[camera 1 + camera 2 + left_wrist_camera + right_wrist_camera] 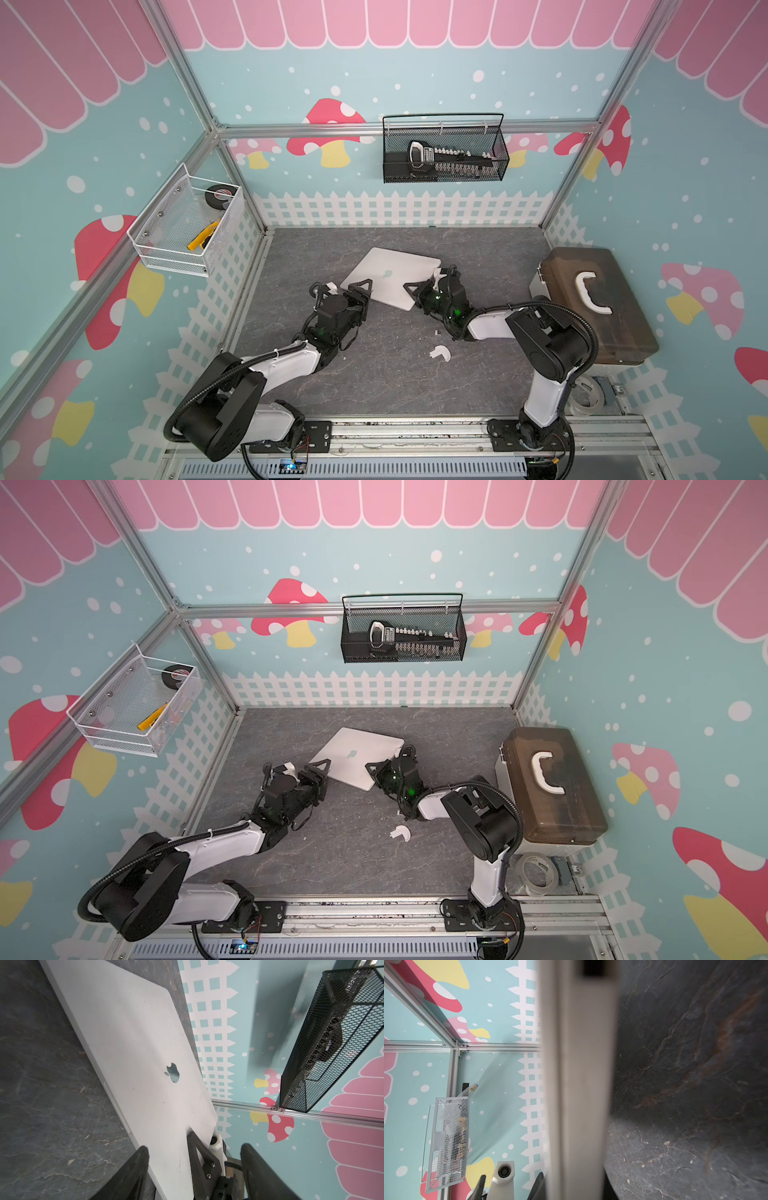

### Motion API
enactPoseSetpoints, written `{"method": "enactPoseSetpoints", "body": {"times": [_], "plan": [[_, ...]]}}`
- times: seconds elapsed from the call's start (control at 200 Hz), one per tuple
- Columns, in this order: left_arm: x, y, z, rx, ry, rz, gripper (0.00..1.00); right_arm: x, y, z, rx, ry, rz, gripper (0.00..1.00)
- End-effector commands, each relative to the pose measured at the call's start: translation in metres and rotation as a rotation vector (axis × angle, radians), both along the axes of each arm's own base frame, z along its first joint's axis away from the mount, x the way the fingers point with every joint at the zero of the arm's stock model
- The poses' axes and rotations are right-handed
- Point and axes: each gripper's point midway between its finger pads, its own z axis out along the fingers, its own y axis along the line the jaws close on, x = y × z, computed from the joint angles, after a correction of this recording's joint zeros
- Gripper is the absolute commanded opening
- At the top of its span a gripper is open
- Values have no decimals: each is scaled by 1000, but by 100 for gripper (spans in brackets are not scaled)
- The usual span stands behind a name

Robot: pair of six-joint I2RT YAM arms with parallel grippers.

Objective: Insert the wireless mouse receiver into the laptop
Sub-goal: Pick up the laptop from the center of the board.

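Our left gripper [360, 291] stands with jaws apart, a corner of the laptop [399, 266] between them, its lid stretching ahead. Our right gripper [412, 291] is clenched at the laptop's edge, opposite. It does not pinch the wireless mouse receiver.

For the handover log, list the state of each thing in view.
laptop, lid shut, corner held by the right fingers
right fingers, shut on the laptop
left fingers, open, astride the laptop's edge
receiver, loose on the table, not plugged in
cover, lying on the table
box, lid shut
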Motion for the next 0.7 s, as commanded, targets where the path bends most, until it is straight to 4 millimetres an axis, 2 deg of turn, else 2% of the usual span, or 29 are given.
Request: {"method": "enactPoseSetpoints", "body": {"times": [0.0,0.1,0.25,0.485,0.6,0.695], "plan": [[2,-8,-1,-83,-21,24,68,11,12,59,105,-159,9,0],[0,-16,-9,-84,-4,13,69,12,13,64,112,-168,6,0],[2,-27,-11,-76,-8,-1,70,13,16,73,127,-182,7,0],[18,-31,-18,-105,-57,27,70,5,22,80,145,-183,30,0],[28,-35,-18,-157,-104,28,64,0,20,77,148,-172,37,0],[35,-40,-16,-190,-139,26,54,-3,19,73,142,-164,35,0]]}}
